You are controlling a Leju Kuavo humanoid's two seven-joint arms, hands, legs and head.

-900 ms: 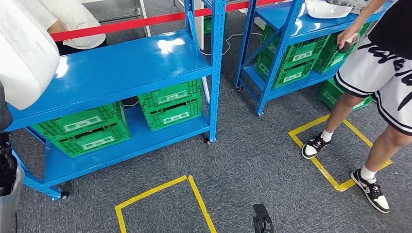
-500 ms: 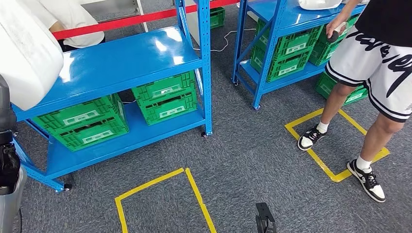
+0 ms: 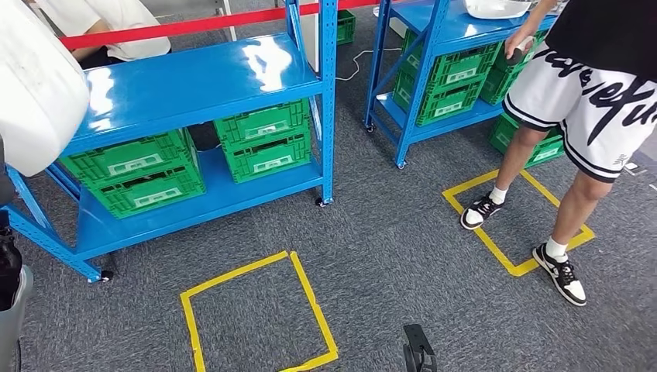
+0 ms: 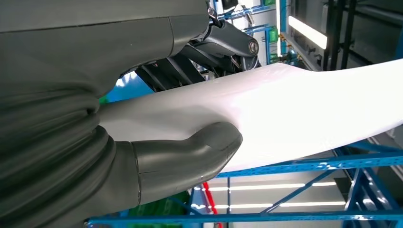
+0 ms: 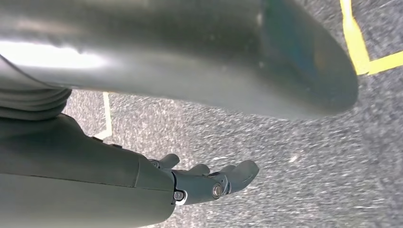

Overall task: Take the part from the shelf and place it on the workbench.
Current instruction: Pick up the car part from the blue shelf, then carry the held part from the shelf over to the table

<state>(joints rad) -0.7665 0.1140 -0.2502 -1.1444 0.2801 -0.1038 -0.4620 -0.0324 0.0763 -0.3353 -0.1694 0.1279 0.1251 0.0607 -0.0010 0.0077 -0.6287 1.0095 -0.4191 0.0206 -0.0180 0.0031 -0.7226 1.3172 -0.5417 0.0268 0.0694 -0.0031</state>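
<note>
Part (image 4: pixel 294 109) is sitting clamped in the left hand (image 4: pixel 157 137), thumb (image 4: pixel 190 156) pressing on one face of that smooth white shell and the dark fingers (image 4: pixel 214 42) wrapping the other. From the head view it's hanging big and white at the left edge (image 3: pixel 35 85), in front of the blue shelf (image 3: pixel 194 85) with the green crates (image 3: pixel 267 143). Right hand (image 5: pixel 199 183) is dangling over the grey carpet (image 5: pixel 285 166), fingers loosely curled and holding nothing. A person (image 3: pixel 589 93) is standing beside the second shelf (image 3: pixel 457 31), one foot inside a yellow tape square (image 3: pixel 511 225).
</note>
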